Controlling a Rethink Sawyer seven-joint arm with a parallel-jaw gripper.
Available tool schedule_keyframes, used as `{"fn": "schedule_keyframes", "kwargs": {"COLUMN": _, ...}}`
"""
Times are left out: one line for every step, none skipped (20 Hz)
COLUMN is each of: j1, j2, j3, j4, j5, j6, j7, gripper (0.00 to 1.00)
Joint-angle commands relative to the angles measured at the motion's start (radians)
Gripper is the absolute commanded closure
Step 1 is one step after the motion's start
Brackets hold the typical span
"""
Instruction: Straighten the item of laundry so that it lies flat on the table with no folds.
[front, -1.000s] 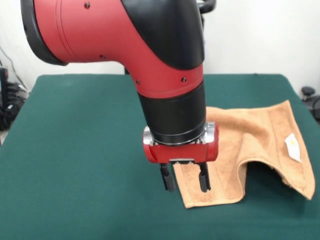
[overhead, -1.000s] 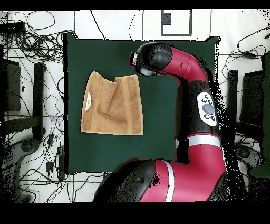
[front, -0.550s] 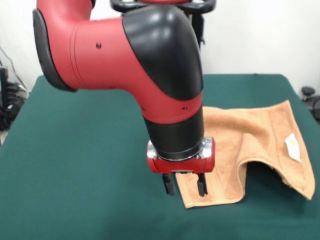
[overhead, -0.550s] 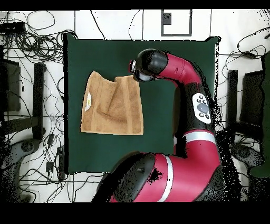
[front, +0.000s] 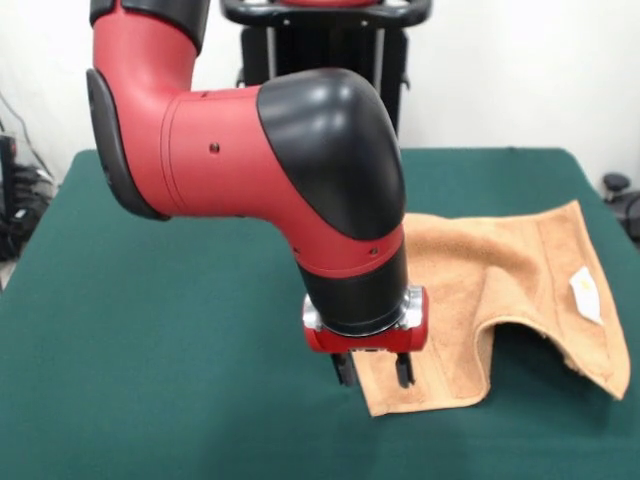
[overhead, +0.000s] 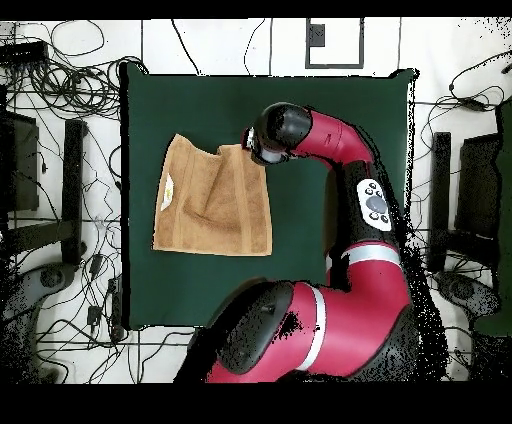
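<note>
Towel work is unfinished, by my reading. Your black 2-fingered claw (front: 375, 370) stands with fingers apart, astride the near corner of the orange-tan terry hand towel (front: 520, 285), low over it. That corner lies flat in a single layer and a raised ridge crosses the cloth. You have 1 towel, 1 white label (front: 584, 290), 1 dark green felt table (front: 170, 390).
</note>
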Motion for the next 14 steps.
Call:
{"fn": "schedule_keyframes", "kwargs": {"j1": 0.022, "j2": 0.0, "j3": 0.11, "j4": 0.035, "j5": -0.022, "j6": 0.129, "j7": -0.134, "gripper": 0.0}}
{"fn": "schedule_keyframes", "kwargs": {"j1": 0.02, "j2": 0.0, "j3": 0.111, "j4": 0.043, "j5": -0.022, "j6": 0.121, "j7": -0.134, "gripper": 0.0}}
{"fn": "schedule_keyframes", "kwargs": {"j1": 0.02, "j2": 0.001, "j3": 0.112, "j4": 0.042, "j5": -0.022, "j6": 0.12, "j7": -0.133, "gripper": 0.0}}
{"fn": "schedule_keyframes", "kwargs": {"j1": 0.02, "j2": 0.005, "j3": 0.112, "j4": 0.035, "j5": -0.022, "j6": 0.122, "j7": -0.132, "gripper": 0.0}}
{"fn": "schedule_keyframes", "kwargs": {"j1": 0.021, "j2": 0.006, "j3": 0.111, "j4": 0.033, "j5": -0.023, "j6": 0.121, "j7": -0.129, "gripper": 0.0}}
{"fn": "schedule_keyframes", "kwargs": {"j1": 0.021, "j2": 0.007, "j3": 0.111, "j4": 0.031, "j5": -0.023, "j6": 0.115, "j7": -0.125, "gripper": 0.0}}
{"fn": "schedule_keyframes", "kwargs": {"j1": 0.021, "j2": 0.009, "j3": 0.11, "j4": 0.029, "j5": -0.024, "j6": 0.111, "j7": -0.121, "gripper": 0.0}}
{"fn": "schedule_keyframes", "kwargs": {"j1": 0.023, "j2": 0.012, "j3": 0.11, "j4": 0.025, "j5": -0.023, "j6": 0.105, "j7": -0.116, "gripper": 0.0}}
{"fn": "schedule_keyframes", "kwargs": {"j1": 0.023, "j2": 0.013, "j3": 0.109, "j4": 0.023, "j5": -0.022, "j6": 0.099, "j7": -0.112, "gripper": 0.0}}
{"fn": "schedule_keyframes", "kwargs": {"j1": 0.024, "j2": 0.014, "j3": 0.107, "j4": 0.018, "j5": -0.022, "j6": 0.096, "j7": -0.106, "gripper": 0.0}}
{"fn": "schedule_keyframes", "kwargs": {"j1": 0.025, "j2": 0.012, "j3": 0.105, "j4": 0.015, "j5": -0.022, "j6": 0.093, "j7": -0.1, "gripper": 0.0}}
{"fn": "schedule_keyframes", "kwargs": {"j1": 0.027, "j2": 0.012, "j3": 0.102, "j4": 0.008, "j5": -0.022, "j6": 0.096, "j7": -0.095, "gripper": 0.0}}
{"fn": "schedule_keyframes", "kwargs": {"j1": 0.027, "j2": 0.01, "j3": 0.1, "j4": 0.008, "j5": -0.022, "j6": 0.094, "j7": -0.091, "gripper": 0.0}}
{"fn": "schedule_keyframes", "kwargs": {"j1": 0.031, "j2": 0.015, "j3": 0.098, "j4": -0.009, "j5": -0.023, "j6": 0.101, "j7": -0.086, "gripper": 0.0}}
